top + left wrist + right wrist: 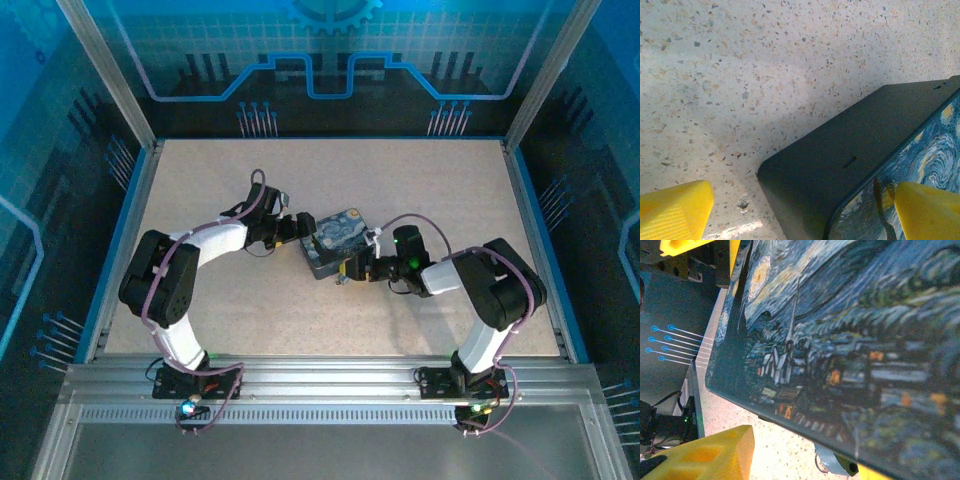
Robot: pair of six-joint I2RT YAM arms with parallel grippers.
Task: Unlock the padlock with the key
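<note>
left arm [218,242] bent inward | left fingers [675,210] spread wide | right arm [447,274] bent inward | right fingers [710,452] parted

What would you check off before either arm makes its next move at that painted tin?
1. Tin box lying flat on the table, between the two arms: ok.
2. Left gripper open wide, its fingers on either side of the tin's corner: ok.
3. Right gripper at the tin's near edge, holding something or not: cannot tell.
4. Padlock found: cannot tell. A small grey piece peeks from under the tin's edge, but too little of it shows to name it.
5. Key found: cannot tell.
</note>
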